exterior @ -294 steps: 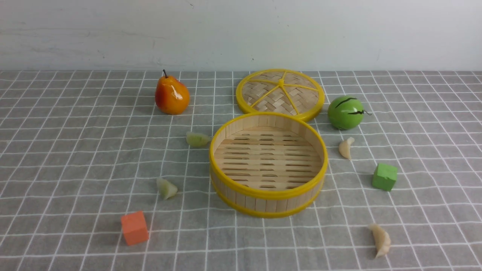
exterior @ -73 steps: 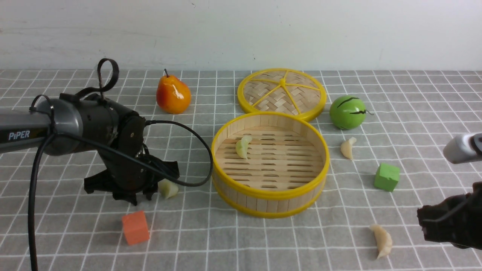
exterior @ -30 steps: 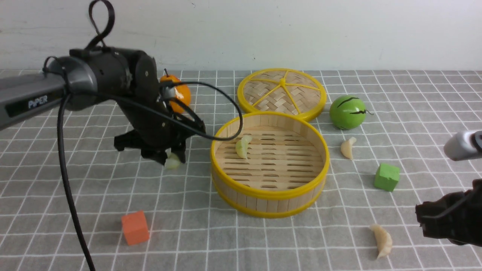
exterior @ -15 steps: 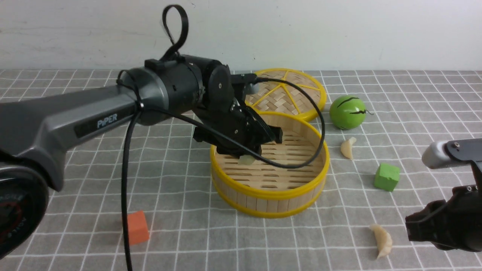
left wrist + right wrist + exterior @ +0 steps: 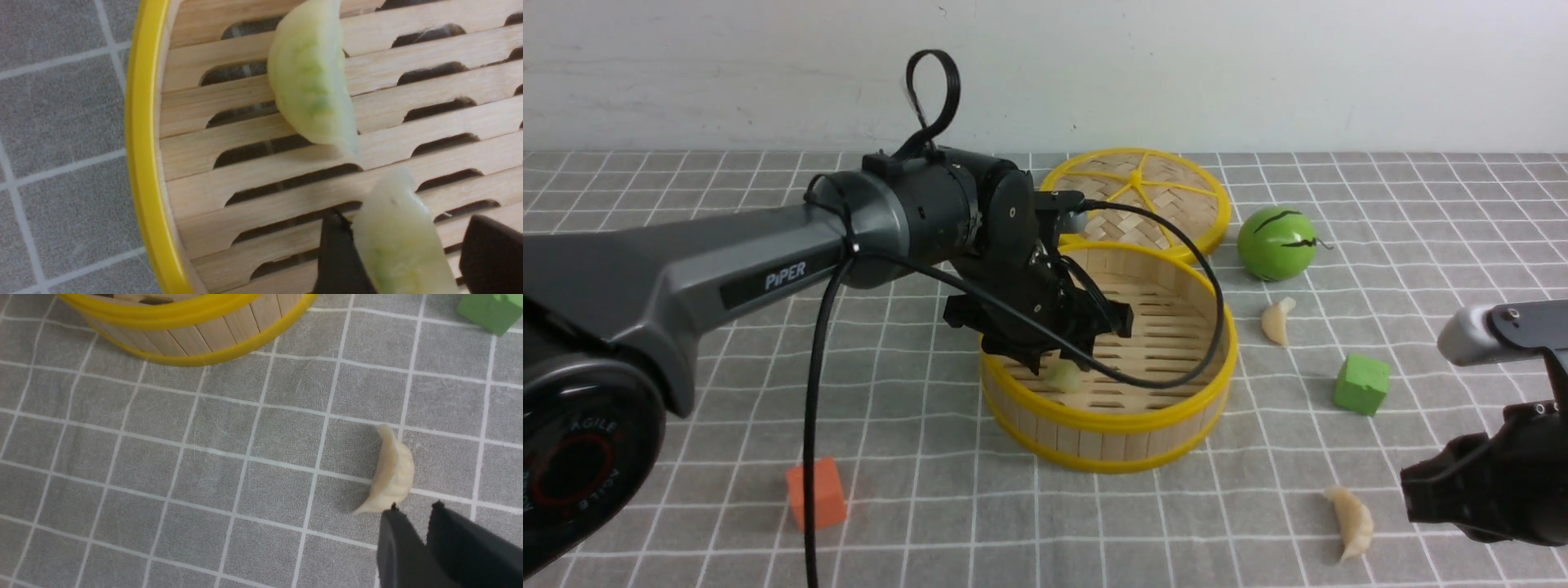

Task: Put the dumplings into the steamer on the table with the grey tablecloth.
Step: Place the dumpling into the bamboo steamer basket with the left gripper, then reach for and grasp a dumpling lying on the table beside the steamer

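Since half a second ago, the left gripper [image 5: 1054, 362] has gone lower into the round bamboo steamer [image 5: 1111, 426] with yellow rims, and its jaws have widened. The small pale green crescent dumpling [image 5: 398, 245] that it carried is now between the two black fingers [image 5: 339, 257]. One finger touches its side, while the other stands clear of it with a visible gap, so the grip is released. In the front view this dumpling sits low under the gripper, near the front-left part of the slatted wall. A second pale green dumpling [image 5: 312, 81] lies on the slotted floor just beside it.

The right gripper [image 5: 416, 508] is over the grey checked tablecloth [image 5: 931, 490], well apart from the steamer. Its fingers are only slightly apart and hold nothing. The fingertips are well above the height of a cream-white crescent dumpling [image 5: 392, 473], which lies on the cloth. Another cream-white dumpling [image 5: 1275, 320] lies on the cloth at the right of the steamer.
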Robot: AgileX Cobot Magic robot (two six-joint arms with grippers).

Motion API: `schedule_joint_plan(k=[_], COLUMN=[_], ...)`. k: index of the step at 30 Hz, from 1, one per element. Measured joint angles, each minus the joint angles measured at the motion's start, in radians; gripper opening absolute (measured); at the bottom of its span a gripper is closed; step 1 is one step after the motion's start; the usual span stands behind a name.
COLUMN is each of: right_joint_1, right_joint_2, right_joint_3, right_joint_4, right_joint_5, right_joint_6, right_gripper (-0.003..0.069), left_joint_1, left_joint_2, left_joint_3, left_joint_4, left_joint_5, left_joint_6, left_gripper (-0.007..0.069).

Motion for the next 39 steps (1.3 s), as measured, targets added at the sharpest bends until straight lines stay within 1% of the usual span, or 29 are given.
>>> schedule_joint_plan(k=[1, 3, 5, 7, 11, 13, 15, 17, 18, 20, 22, 24, 27, 29, 31, 32, 33, 34, 35, 36, 39], right_joint_1=[0.000, 0.000, 0.000, 0.000, 0.000, 0.000, 0.000, -0.007, -0.015, -0.032, -0.056, -0.076, -0.081, -0.081, -0.081, -0.081, -0.081, -0.081, -0.081, -0.081, -0.081], right_joint_2=[0.000, 0.000, 0.000, 0.006, 0.094, 0.175, 0.247, 0.335, 0.384, 0.441, 0.520, 0.609, 0.692, 0.754, 0.807, 0.847, 0.863, 0.895, 0.905, 0.937, 0.985], right_joint_3=[0.000, 0.000, 0.000, -0.009, -0.111, -0.205, -0.277, -0.376, -0.431, -0.494, -0.561, -0.624, -0.672, -0.702, -0.725, -0.739, -0.746, -0.758, -0.759, -0.767, -0.770], right_joint_4=[0.000, 0.000, 0.000, 0.000, 0.007, 0.015, 0.014, -0.003, -0.010, -0.021, -0.033, -0.037, -0.036, -0.031, -0.025, -0.019, -0.019, -0.014, -0.014, -0.011, -0.011], right_joint_5=[0.000, 0.000, 0.000, 0.035, 0.121, 0.126, 0.109, 0.091, 0.087, 0.083, 0.078, 0.050, -0.004, -0.071, -0.150, -0.191, -0.209, -0.240, -0.243, -0.255, -0.257], right_joint_6=[0.000, 0.000, 0.000, -0.012, -0.052, -0.053, -0.048, -0.038, -0.028, -0.010, 0.011, 0.024, 0.037, 0.049, 0.065, 0.083, 0.093, 0.109, 0.114, 0.130, 0.136], right_gripper=[0.0114, 0.0114, 0.0114, 0.0118, 0.0122, 0.0130, 0.0141, 0.0172, 0.0201, 0.0248, 0.0311, 0.0375, 0.0416, 0.0429, 0.0429, 0.0426, 0.0421, 0.0409, 0.0407, 0.0384, 0.0326], left_joint_1=[0.000, 0.000, 0.000, 0.000, 0.000, 0.000, 0.000, 0.000, 0.000, 0.000, 0.000, 0.000, 0.000, 0.000, 0.000, 0.000, 0.000, 0.000, 0.000, 0.000, 0.000], left_joint_2=[-0.003, -0.021, -0.044, -0.099, -0.248, -0.339, -0.438, -0.531, -0.599, -0.663, -0.753, -0.856, -0.987, -1.090, -1.213, -1.296, -1.332, -1.400, -1.410, -1.487, -1.582], left_joint_3=[-0.014, -0.053, -0.092, -0.142, -0.226, -0.245, -0.254, -0.257, -0.256, -0.240, -0.185, -0.087, 0.065, 0.187, 0.331, 0.435, 0.464, 0.562, 0.576, 0.677, 0.815], left_joint_4=[0.003, 0.017, 0.037, 0.076, 0.127, 0.136, 0.143, 0.156, 0.171, 0.199, 0.243, 0.281, 0.296, 0.299, 0.302, 0.309, 0.314, 0.325, 0.326, 0.343, 0.366], left_joint_5=[0.014, 0.066, 0.111, 0.182, 0.288, 0.319, 0.332, 0.353, 0.369, 0.385, 0.398, 0.399, 0.375, 0.331, 0.251, 0.195, 0.166, 0.104, 0.095, 0.039, 0.013], left_joint_6=[-0.001, -0.002, -0.002, -0.002, 0.005, 0.017, 0.025, 0.029, 0.030, 0.032, 0.032, 0.032, 0.032, 0.032, 0.032, 0.030, 0.029, 0.029, 0.029, 0.023, -0.012], left_gripper=[0.0426, 0.0437, 0.0433, 0.0405, 0.0295, 0.0223, 0.0167, 0.0101, 0.0066, 0.0027, -0.0010, -0.0014, -0.0014, -0.0014, -0.0014, -0.0014, -0.0014, -0.0014, -0.0014, -0.0014, -0.0014])
